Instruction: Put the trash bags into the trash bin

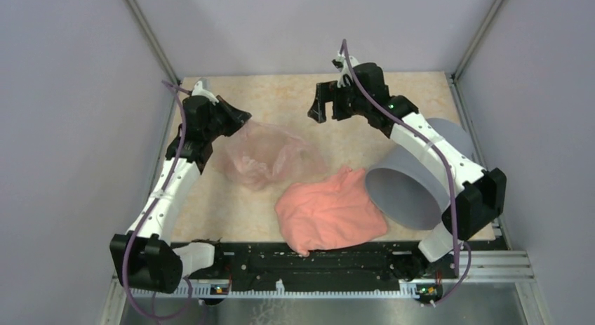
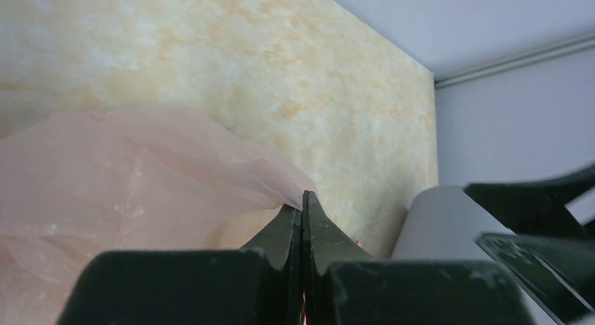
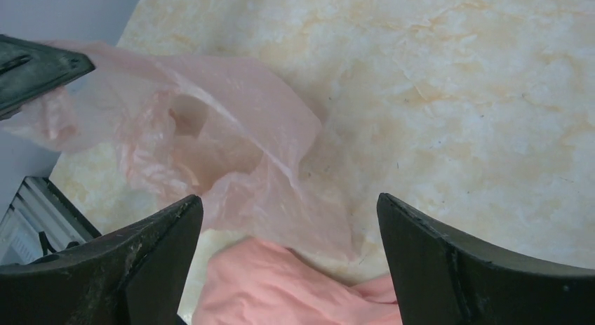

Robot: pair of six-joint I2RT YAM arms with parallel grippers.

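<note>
The see-through pale pink trash bag (image 1: 270, 155) hangs crumpled from my left gripper above the table, left of centre. My left gripper (image 1: 242, 118) is shut on its upper left edge; in the left wrist view the film (image 2: 126, 191) runs into the closed fingertips (image 2: 303, 199). My right gripper (image 1: 321, 107) is open and empty, held above the table behind the bag; its view shows the bag (image 3: 210, 142) ahead between the spread fingers. The grey trash bin (image 1: 414, 177) lies tilted on its side at the right, its mouth facing the near left, and it also shows in the left wrist view (image 2: 438, 223).
An opaque salmon-pink folded sheet (image 1: 330, 209) lies near the front centre, touching the bin's rim; it also shows in the right wrist view (image 3: 281, 283). Grey walls enclose the table on three sides. The black base rail (image 1: 316, 258) runs along the near edge.
</note>
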